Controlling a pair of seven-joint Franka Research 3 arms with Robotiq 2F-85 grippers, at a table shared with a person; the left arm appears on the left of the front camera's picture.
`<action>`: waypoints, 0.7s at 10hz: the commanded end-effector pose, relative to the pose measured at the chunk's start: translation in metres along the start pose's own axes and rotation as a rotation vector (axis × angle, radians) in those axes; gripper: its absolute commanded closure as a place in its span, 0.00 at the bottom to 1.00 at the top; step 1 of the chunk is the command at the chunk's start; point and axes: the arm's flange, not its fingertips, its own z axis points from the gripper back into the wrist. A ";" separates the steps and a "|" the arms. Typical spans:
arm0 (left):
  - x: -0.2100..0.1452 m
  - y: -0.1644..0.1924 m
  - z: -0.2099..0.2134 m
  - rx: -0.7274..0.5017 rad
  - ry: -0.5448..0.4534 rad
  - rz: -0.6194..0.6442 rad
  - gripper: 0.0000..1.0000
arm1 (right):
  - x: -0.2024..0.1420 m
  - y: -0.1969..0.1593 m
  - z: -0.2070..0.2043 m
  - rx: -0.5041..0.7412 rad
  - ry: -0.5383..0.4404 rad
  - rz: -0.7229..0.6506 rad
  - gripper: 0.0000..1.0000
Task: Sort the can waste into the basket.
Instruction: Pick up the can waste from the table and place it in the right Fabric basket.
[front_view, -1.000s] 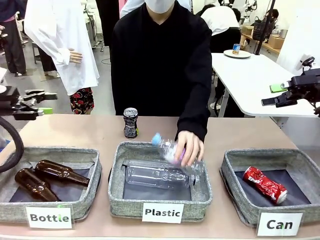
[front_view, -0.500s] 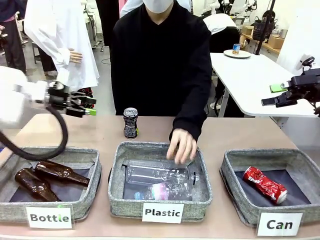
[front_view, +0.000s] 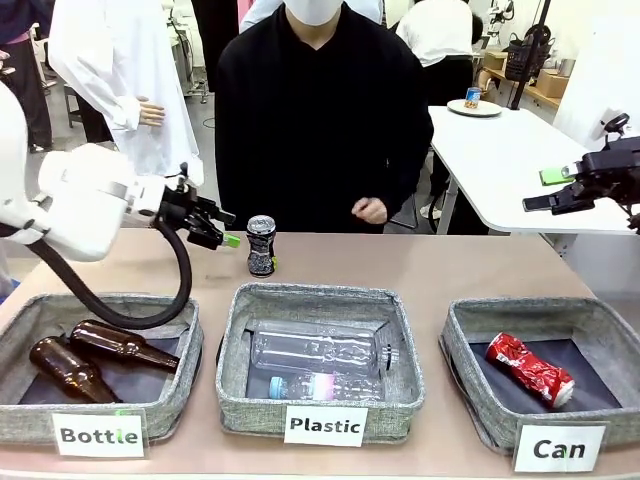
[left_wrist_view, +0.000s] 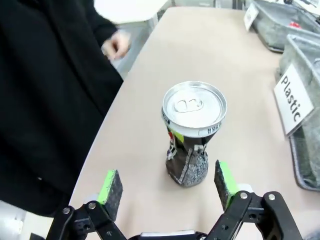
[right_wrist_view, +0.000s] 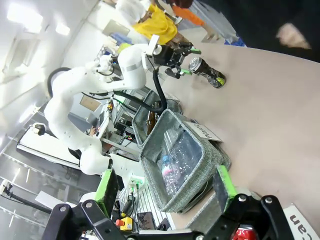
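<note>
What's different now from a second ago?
The robot's left hand swung in from the left edge to just beside the black can, open. The person's hand dropped a small plastic bottle into the Plastic basket and drew back. The black can, red can and right hand stayed put.

The black can (left_wrist_view: 192, 135) has a bright, smooth metal top and a dented body with a speckled, duller print. The red can (front_view: 530, 370) is crumpled glossy metal. The Can basket (front_view: 520, 310) is coarse grey woven cloth with a dark matt lining and a white paper-like label (front_view: 558, 448); the table (front_view: 480, 265) is smooth, matt beige. The brown bottles (front_view: 110, 340) look like glossy glass, the clear bottles (front_view: 315, 352) like thin shiny plastic, and the left gripper (left_wrist_view: 167, 184) carries matt green pads (left_wrist_view: 111, 186).
</note>
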 end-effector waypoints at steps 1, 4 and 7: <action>0.003 0.005 -0.015 -0.014 0.045 -0.003 0.04 | -0.002 0.002 0.001 0.003 0.005 0.019 0.00; 0.001 0.001 -0.035 -0.070 0.070 -0.010 0.04 | -0.002 0.002 0.001 0.003 0.005 0.019 0.00; 0.002 0.003 -0.050 -0.109 0.032 0.001 0.04 | -0.002 0.002 0.001 0.003 0.005 0.019 0.00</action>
